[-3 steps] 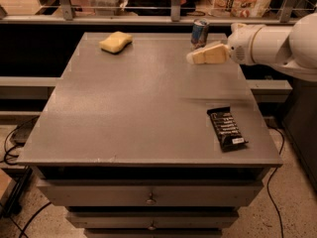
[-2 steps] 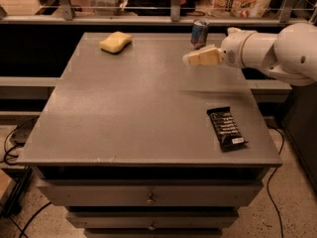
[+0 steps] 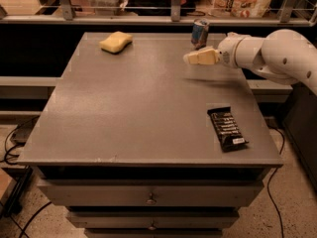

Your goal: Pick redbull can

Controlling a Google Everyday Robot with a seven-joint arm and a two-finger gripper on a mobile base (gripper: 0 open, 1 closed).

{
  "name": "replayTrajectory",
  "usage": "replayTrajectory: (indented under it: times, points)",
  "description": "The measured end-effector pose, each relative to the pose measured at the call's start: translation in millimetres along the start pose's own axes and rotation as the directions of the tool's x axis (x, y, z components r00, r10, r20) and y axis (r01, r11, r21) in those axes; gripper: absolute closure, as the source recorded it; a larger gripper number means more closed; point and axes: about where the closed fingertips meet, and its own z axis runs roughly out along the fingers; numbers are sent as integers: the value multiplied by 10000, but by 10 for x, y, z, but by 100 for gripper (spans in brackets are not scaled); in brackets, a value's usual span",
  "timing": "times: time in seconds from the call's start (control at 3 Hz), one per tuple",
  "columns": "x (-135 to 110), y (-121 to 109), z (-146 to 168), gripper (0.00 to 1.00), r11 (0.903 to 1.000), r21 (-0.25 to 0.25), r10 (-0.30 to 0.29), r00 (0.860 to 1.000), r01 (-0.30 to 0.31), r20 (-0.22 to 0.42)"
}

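Gripper (image 3: 199, 58) is in the upper right of frame, above the table (image 3: 133, 108), pointing left; whether it is open cannot be determined. Redbull can (image 3: 199, 32) stands upright at the table's far edge, just above the gripper.

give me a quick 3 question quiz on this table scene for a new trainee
1. True or false: the can stands upright near the table's far edge.
2. Where on the table is the sponge? A far left; B near right; C centre.
3. Fill in: the gripper hangs above the table's far right part, close to the ___.
Key: 1 true; 2 A; 3 can.
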Motion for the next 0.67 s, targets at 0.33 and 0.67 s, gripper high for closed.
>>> replayTrajectory:
  times: [0.33, 0.67]
  points:
    - [95, -110, 259, 0, 9994, 5, 347, 9993, -347, -136]
    - [167, -108, 528, 23, 9968, -250, 751, 9968, -758, -271]
